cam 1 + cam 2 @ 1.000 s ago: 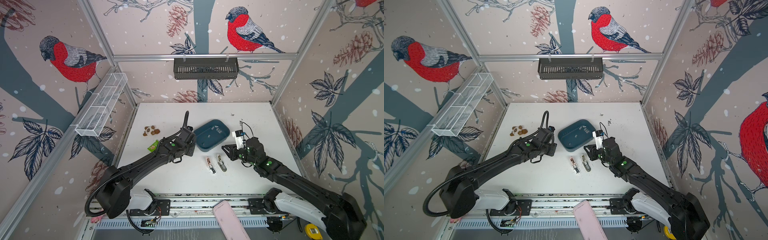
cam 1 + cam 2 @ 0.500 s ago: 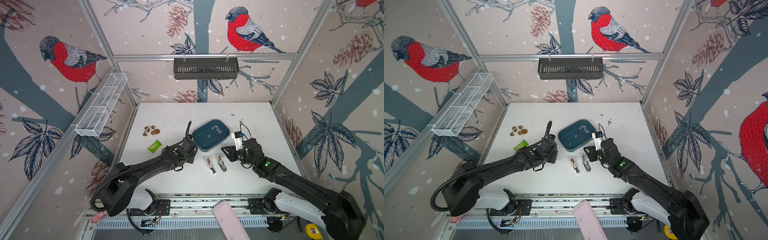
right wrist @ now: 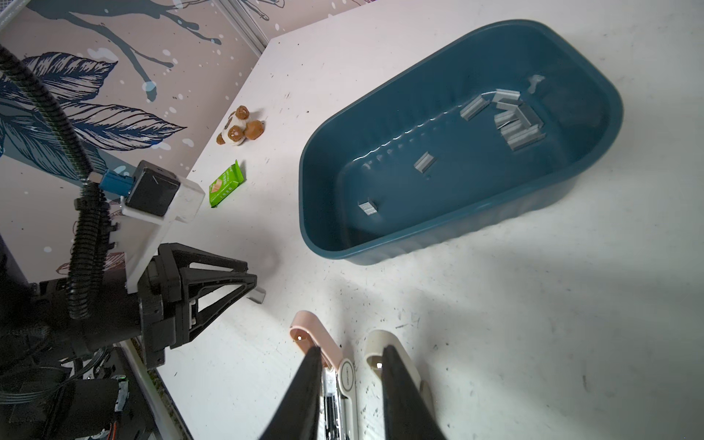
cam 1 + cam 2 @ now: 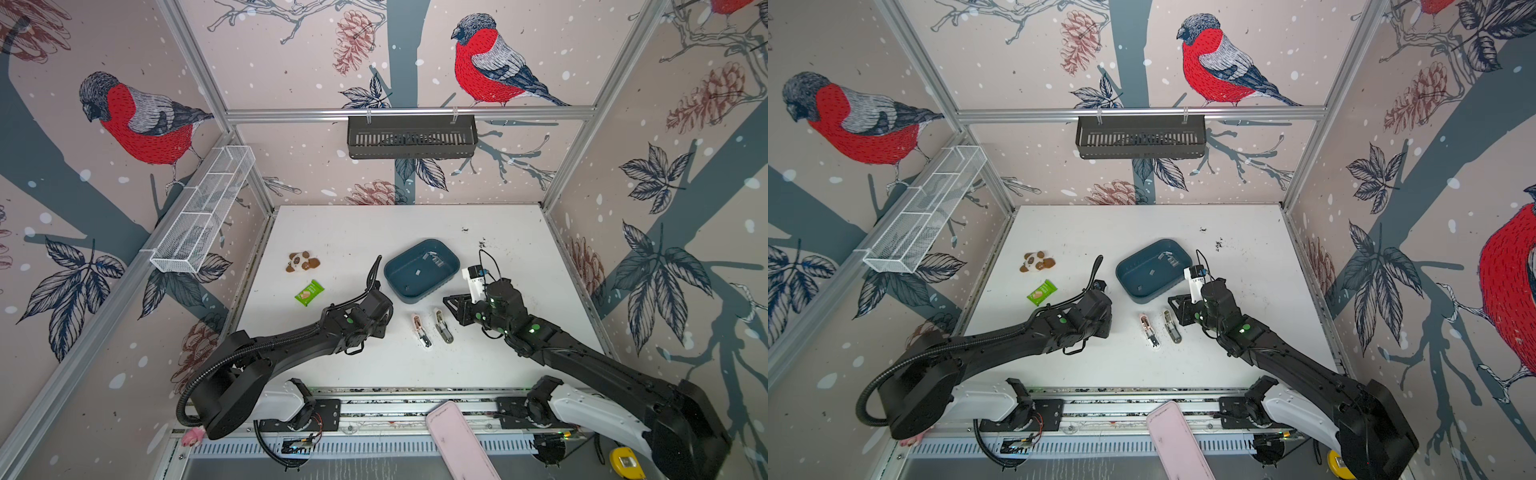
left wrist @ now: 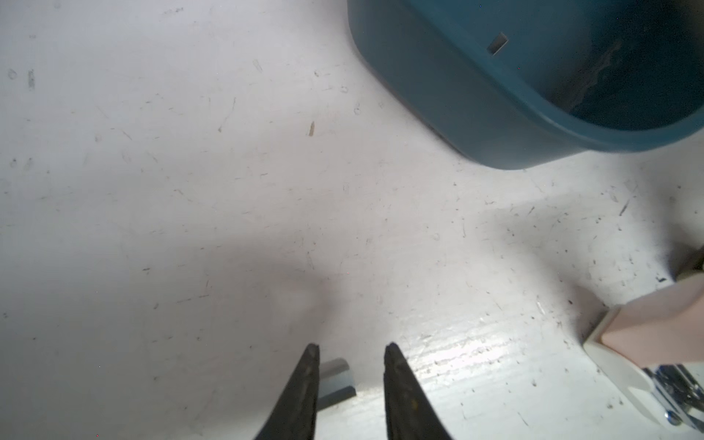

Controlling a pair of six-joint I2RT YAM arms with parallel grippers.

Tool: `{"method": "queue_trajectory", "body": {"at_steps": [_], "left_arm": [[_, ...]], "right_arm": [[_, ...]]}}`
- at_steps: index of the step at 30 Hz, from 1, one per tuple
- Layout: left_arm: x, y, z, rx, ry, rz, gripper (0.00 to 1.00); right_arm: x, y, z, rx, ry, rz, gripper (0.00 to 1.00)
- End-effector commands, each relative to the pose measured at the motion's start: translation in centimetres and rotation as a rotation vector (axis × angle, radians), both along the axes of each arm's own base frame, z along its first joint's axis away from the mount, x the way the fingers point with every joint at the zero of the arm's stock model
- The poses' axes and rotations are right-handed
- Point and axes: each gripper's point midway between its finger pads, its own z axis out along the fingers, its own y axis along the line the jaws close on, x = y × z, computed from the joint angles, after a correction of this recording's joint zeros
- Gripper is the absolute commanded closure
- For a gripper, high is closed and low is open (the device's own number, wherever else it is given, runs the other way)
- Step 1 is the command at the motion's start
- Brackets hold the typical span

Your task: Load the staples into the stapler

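Several silvery staples [image 3: 514,122] lie in the teal tray [image 3: 438,240], seen in both top views [image 4: 415,296] [image 4: 1144,296]. One staple strip [image 5: 337,379] lies on the table between the fingers of my left gripper [image 5: 350,346], which is open and low over it. It shows again by that gripper's tips [image 3: 257,295]. Two mini staplers lie side by side in front of the tray. The pink stapler [image 4: 420,330] is open with its metal channel showing, and a cream one [image 4: 444,326] lies to its right. My right gripper [image 3: 350,348] hovers open above them, holding nothing.
A green packet [image 4: 309,292] and a small brown and white toy [image 4: 302,262] lie at the left of the table. A black basket [image 4: 411,137] hangs on the back wall and a white wire shelf [image 4: 203,216] on the left wall. A pink object [image 4: 461,440] sits at the front rail.
My left arm has come from beside the tray toward the front, down to the table. Its jaws have opened and the staple strip now lies loose. The right arm has barely moved.
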Motion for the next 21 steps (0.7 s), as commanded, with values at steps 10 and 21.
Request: {"method": "queue_trajectory", "body": {"at_steps": [10, 21], "left_arm": [[-1.5, 0.4, -0.7, 0.022, 0.107, 0.026, 0.72], [-1.5, 0.8, -2.1, 0.037, 0.146, 0.001, 0.7]], "right_arm": [[-0.3, 0.3, 0.1, 0.013, -0.024, 0.021, 0.7], [-0.5, 0.1, 0.0, 0.018, -0.027, 0.02, 0.7]]}}
